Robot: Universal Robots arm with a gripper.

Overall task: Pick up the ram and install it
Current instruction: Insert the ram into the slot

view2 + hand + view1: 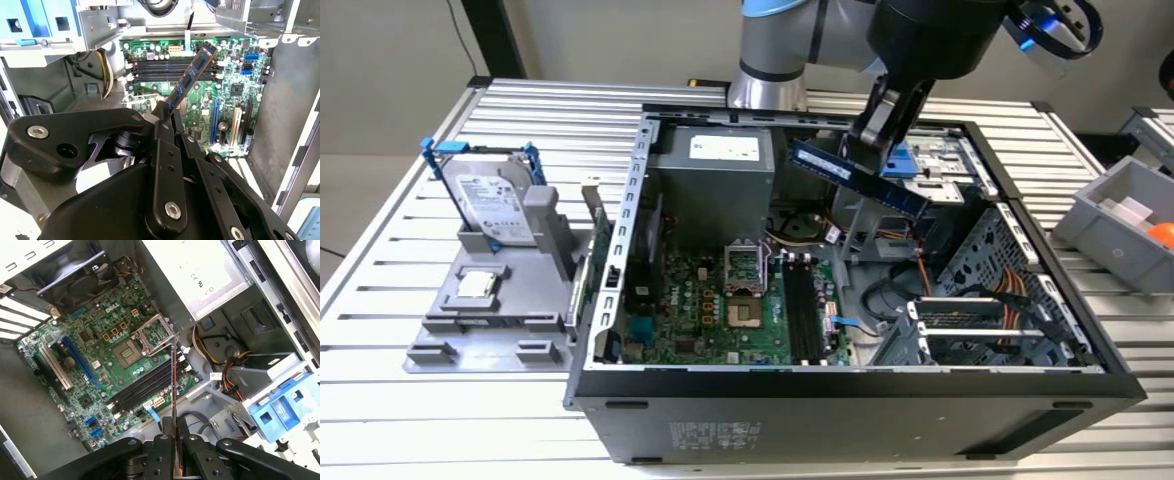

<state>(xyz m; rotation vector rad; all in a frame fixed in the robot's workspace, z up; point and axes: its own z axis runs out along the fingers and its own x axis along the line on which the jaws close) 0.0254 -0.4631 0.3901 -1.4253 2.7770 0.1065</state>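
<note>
Tool (pixel 163 115) on ram (pixel 193 75), long axis aslant above motherboard (pixel 227 107)

A robotics lab or test workshop. A slotted metal table (pixel 400 420) carries an open computer case (pixel 854 385) lying on its side, with the motherboard (pixel 707 300) bared. Beside it a grey fixture (pixel 467 340) holds a hard drive (pixel 494 205), and a grey parts bin (pixel 1101 225) sits at the exterior view's right. A robot arm (pixel 774 50) stands behind the case, its gripper (pixel 870 138) clamped on the ram (pixel 907 195) above the boards
</note>
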